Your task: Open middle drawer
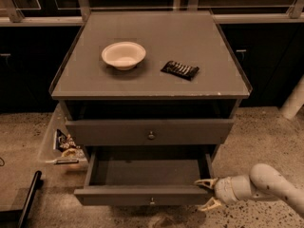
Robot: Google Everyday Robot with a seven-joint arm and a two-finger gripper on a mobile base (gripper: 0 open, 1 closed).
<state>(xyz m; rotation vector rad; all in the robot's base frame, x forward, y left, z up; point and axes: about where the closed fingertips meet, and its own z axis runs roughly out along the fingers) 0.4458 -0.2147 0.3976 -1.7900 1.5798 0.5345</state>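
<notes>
Low at the right, the hand [203,194] sits at the right end of the middle drawer's front panel, its two pale fingers [205,183] spread apart, one above and one below the panel's corner. Whether they touch the panel I cannot tell. Nothing is held between them. Behind it the light-coloured arm [268,182] runs off toward the lower right corner of the view.

The middle drawer [114,195] stands pulled well out from the bench, so its shallow grey inside shows from above. A small round knob [152,202] sits at the centre of its front.

Above it, the upper drawer [190,132] has a taller, wider front with its own knob [151,135] at centre. A dark gap lies between that front and the bench top.

On the bench [199,37], a white bowl [123,55] rests left of centre, upright. A dark flat packet [180,70] lies to its right, near it but apart, turned at a slant.

On the speckled floor [266,137] left of the bench sits a clear bin [50,144] holding some small packets [64,141]. A dark bar [29,198] lies nearer the lower left corner. At the far right edge a pale post [294,99] leans upward.
</notes>
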